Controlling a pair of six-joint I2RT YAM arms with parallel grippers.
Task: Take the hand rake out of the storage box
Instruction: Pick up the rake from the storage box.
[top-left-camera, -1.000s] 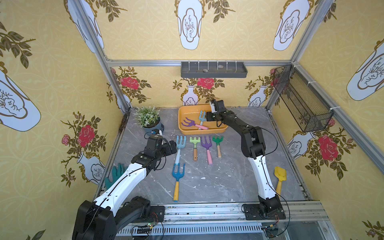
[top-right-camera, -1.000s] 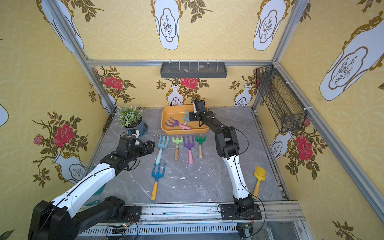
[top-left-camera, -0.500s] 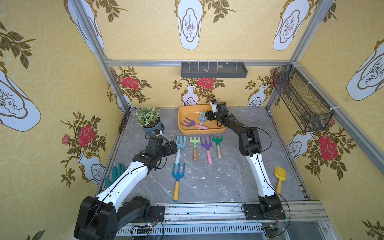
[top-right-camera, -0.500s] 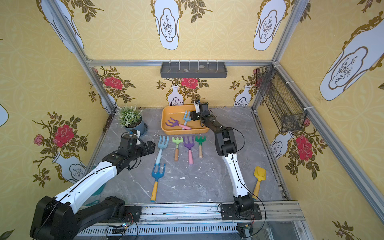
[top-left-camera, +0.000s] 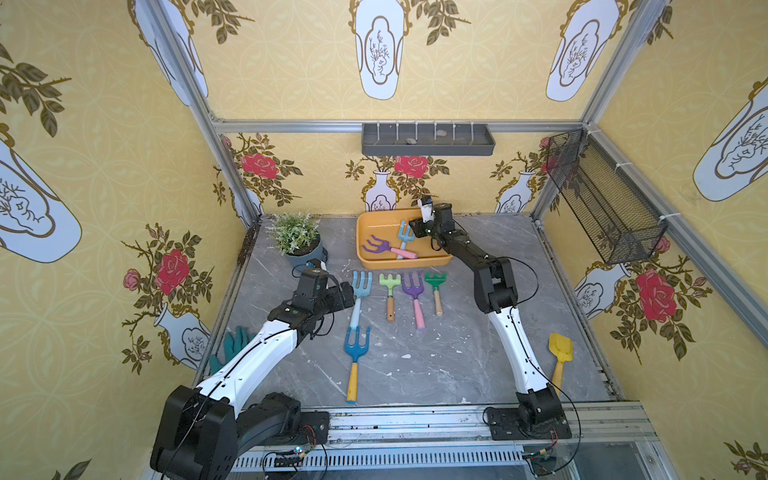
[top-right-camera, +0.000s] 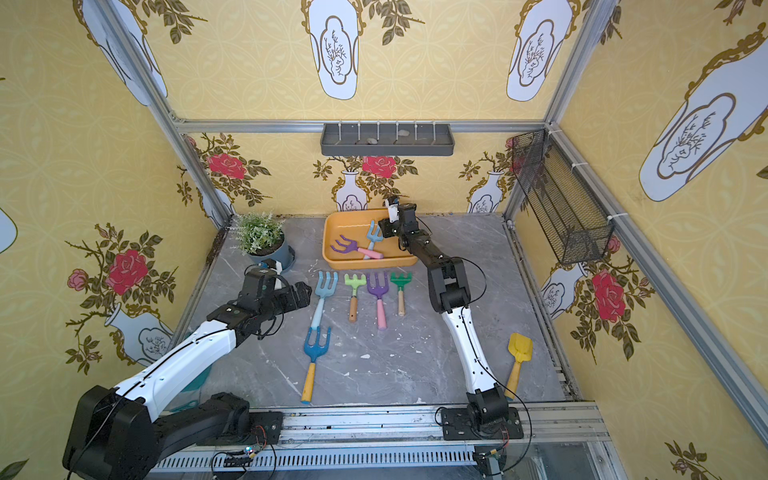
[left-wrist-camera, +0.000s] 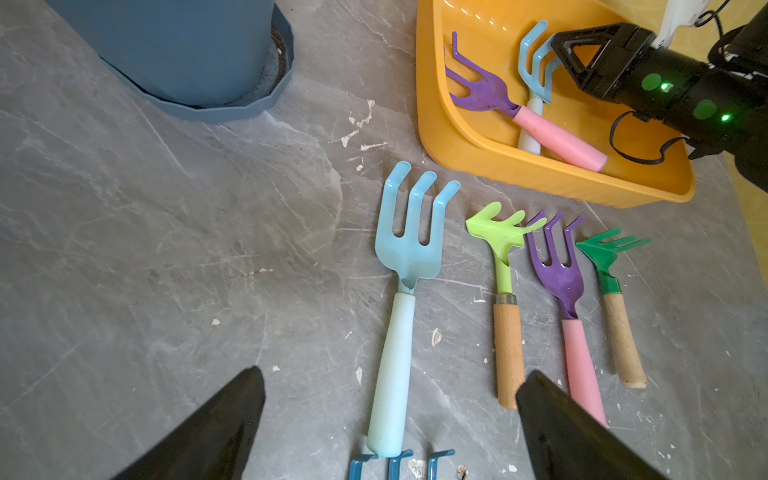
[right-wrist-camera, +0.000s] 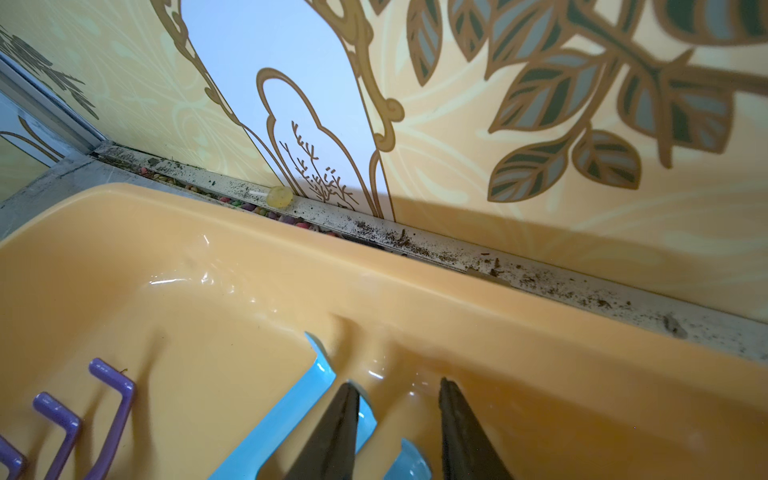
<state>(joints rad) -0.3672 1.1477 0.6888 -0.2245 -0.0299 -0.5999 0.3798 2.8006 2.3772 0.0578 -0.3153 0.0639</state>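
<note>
The orange storage box (top-left-camera: 361, 251) (top-right-camera: 328, 251) stands at the back of the table. Two hand rakes lie in it: a purple one with a pink handle (top-left-camera: 380, 246) (left-wrist-camera: 482, 89) and a light blue one with a pale handle (top-left-camera: 404, 235) (top-right-camera: 374, 235) (left-wrist-camera: 536, 70). My right gripper (top-left-camera: 415, 228) (right-wrist-camera: 397, 384) reaches into the box at the light blue rake's tines (right-wrist-camera: 291, 407). Its jaws stand a narrow gap apart, with one tine between them and clear of one finger. My left gripper (top-left-camera: 347, 291) (left-wrist-camera: 392, 376) hangs wide open over the pale handle of a light blue rake (left-wrist-camera: 409, 245) on the table.
Several rakes lie in a row before the box, among them lime green (top-left-camera: 390, 291), purple (top-left-camera: 413, 295) and dark green (top-left-camera: 435, 286). A potted plant (top-left-camera: 296, 241) stands at the back left, a yellow shovel (top-left-camera: 560, 353) at the right and a teal glove (top-left-camera: 232, 345) at the left.
The right gripper's jaws have narrowed around the light blue rake's tines in the box. The left arm has stayed nearly still with its jaws wide open.
</note>
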